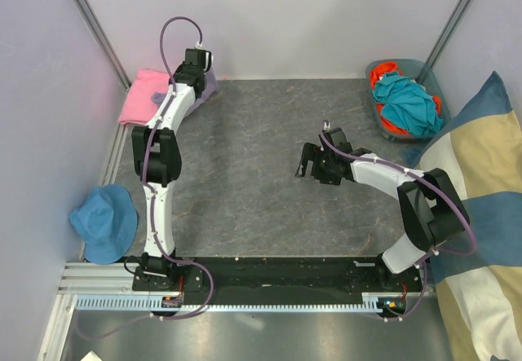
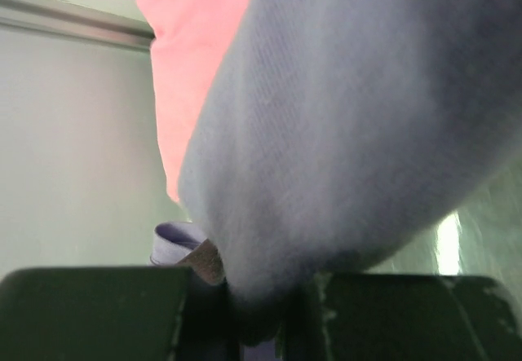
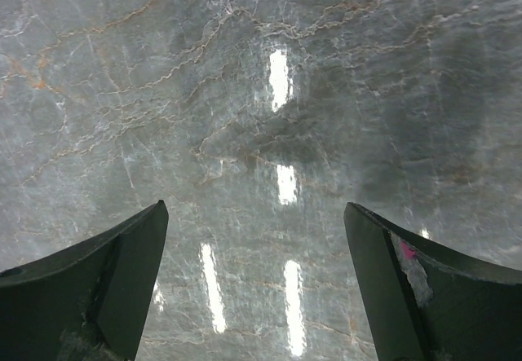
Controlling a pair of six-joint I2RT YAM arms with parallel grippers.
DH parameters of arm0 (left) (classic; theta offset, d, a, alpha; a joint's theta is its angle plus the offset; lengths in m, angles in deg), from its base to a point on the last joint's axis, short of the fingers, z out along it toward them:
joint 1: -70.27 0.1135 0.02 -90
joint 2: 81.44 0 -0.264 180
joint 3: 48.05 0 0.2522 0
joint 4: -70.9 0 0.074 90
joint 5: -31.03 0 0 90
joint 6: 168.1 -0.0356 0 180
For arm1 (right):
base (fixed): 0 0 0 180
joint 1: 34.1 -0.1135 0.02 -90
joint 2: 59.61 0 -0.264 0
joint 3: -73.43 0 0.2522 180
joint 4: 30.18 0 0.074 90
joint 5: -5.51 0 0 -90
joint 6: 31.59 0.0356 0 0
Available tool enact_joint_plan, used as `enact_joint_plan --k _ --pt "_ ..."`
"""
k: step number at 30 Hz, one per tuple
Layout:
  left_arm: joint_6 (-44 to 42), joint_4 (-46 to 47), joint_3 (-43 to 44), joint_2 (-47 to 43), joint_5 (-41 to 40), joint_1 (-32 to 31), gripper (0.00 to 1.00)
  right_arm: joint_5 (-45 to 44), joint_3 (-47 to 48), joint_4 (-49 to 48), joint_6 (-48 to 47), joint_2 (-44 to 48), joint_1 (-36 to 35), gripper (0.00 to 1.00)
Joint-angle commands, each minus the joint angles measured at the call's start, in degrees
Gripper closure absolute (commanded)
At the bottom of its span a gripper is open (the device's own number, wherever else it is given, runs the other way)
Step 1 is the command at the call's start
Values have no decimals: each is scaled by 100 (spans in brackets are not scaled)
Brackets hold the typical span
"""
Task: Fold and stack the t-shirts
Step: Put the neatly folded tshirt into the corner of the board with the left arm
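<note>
L pincer [image 2: 254,300] clamps lavender tee [image 2: 351,116], bunched, axis unclear

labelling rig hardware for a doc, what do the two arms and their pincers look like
The left arm and right arm have white shells with black joints and a purple cable looped alongside each. The right pincer has dark wedge-shaped fingers, one with a pink mark.

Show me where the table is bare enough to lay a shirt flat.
Free: the middle of the table, between the left arm and the open right gripper, and the far strip toward the basket. Crowded: the far left corner, where the left gripper pinches the lavender shirt beside the pink shirt.
</note>
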Motion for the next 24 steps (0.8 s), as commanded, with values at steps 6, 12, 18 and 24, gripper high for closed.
enact_joint_plan --k 6,12,18,24 --pt "660 490 1151 759 208 632 98 192 525 -50 25 -541 -12 2" --pt "1646 420 958 628 524 1167 98 157 569 -42 7 -673 -12 2" --pt "2429 394 545 372 1000 1599 98 175 586 -41 34 -717 -12 2" --pt "2693 411 544 451 1114 1784 98 157 586 -33 25 -735 -21 2"
